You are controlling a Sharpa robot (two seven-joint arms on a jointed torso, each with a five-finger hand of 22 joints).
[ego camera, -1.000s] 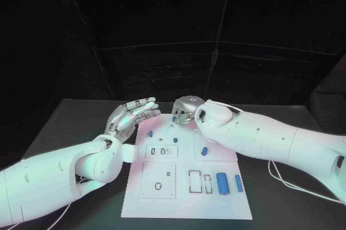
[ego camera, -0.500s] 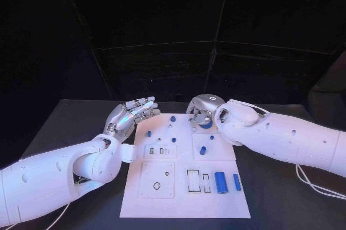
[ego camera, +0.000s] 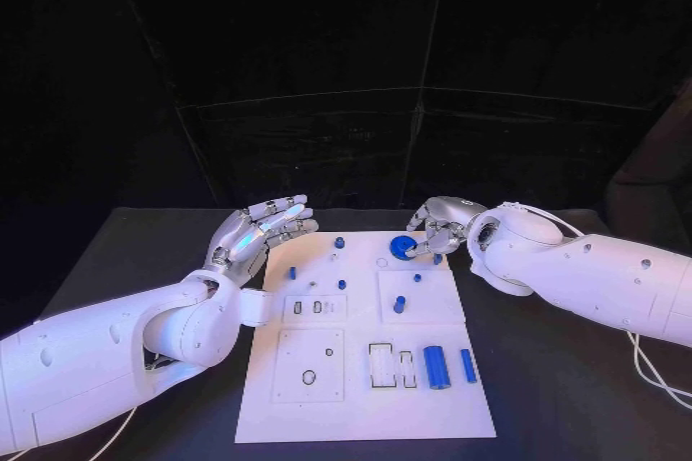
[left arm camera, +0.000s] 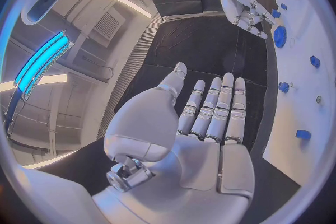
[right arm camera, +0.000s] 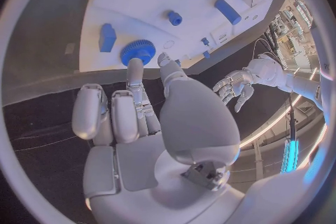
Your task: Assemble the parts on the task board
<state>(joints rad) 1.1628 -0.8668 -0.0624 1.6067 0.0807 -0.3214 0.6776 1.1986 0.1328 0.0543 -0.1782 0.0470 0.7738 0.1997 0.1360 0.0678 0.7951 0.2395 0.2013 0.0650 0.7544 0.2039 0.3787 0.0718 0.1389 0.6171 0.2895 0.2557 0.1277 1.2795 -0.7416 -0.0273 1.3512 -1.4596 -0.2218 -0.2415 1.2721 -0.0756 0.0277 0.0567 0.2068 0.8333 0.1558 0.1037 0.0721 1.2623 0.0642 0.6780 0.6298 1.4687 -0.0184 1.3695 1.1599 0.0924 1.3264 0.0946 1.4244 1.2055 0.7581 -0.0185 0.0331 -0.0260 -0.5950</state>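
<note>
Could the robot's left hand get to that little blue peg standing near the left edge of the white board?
Probably yes. The left hand is open and holds nothing, raised just beside the task board's far left edge. The blue peg stands close below it, with nothing between them; the right hand is busy at the blue gear.

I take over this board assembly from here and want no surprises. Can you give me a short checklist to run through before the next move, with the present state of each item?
1. Right hand at the blue gear: ok, its fingertips reach the gear's edge at the far end of the task board.
2. Gear actually gripped: cannot tell, contact is not clear.
3. Gear seated on the board: cannot tell.
4. Left hand free: ok, it holds nothing and its fingers are spread beside the board.
5. Large blue cylinder near the board's front: ok, lying untouched.
</note>
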